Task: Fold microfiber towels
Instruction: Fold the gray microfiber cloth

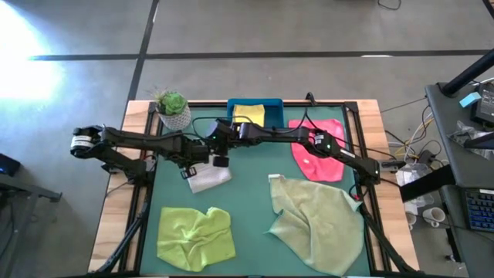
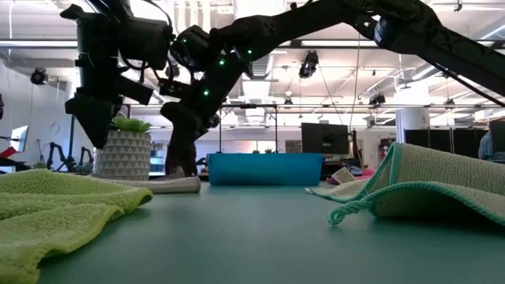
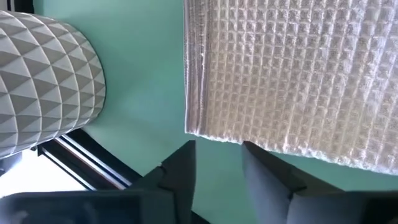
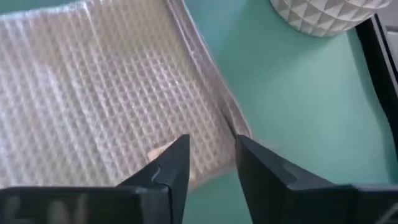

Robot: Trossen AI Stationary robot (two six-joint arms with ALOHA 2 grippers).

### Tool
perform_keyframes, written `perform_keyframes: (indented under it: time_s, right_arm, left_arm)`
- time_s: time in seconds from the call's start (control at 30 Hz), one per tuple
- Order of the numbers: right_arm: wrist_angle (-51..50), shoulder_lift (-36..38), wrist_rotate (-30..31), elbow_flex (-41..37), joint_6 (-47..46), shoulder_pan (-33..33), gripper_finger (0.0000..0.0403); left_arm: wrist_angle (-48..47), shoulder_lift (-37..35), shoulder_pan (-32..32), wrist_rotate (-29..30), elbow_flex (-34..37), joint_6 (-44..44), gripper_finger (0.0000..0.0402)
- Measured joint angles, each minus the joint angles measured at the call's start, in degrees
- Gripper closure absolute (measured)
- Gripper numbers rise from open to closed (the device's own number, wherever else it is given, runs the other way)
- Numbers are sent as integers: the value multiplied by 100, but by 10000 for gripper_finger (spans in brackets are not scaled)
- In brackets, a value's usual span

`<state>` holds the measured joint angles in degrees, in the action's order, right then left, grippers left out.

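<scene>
The light grey waffle-weave microfiber towel (image 1: 208, 179) is lying folded on the green bench (image 1: 247, 208), near the white faceted plant pot (image 1: 174, 117). Both hands, left (image 3: 217, 163) and right (image 4: 211, 155), are hovering over its edge, released, apparently letting go after a fold.

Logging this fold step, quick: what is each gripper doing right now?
Left gripper: open, holding nothing, at the edge of the light grey towel.
Right gripper: open, holding nothing, over the same towel.

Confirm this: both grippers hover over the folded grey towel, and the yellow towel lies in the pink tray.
Wrong on the tray. The yellow towel lies in the blue tray, per the high view. The left gripper and right gripper do hover over the grey towel.
</scene>
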<state>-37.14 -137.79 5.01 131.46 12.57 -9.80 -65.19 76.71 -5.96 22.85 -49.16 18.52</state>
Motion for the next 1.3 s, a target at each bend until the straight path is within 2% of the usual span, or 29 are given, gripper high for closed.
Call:
perform_keyframes:
  time_s: [0.13, 0.27, 0.63, 0.8, 1.07, 1.3]
  right_arm:
    - [-661, 56, -1, 185, -277, 2, 266]
    - [-1442, 182, -32, 240, -456, 2, 267]
    - [-3149, 617, -52, 240, -878, 141, 299]
    - [-3805, 722, -54, 191, -1036, 429, 307]
    - [-4260, 966, -49, -183, -1072, 779, 319]
    - [-4213, 1495, -30, -939, -1400, 793, 318]
  left_arm:
    - [-209, -24, 2, -2, -89, -112, 267]
    - [-333, -197, 18, -7, -166, -94, 265]
    - [-96, -1435, 118, -170, -86, -83, 265]
    - [804, -1795, 118, -310, 182, -122, 265]
    - [2856, -1829, 120, -1522, 960, -291, 265]
    - [3975, -1522, 120, -2091, 1331, -267, 266]
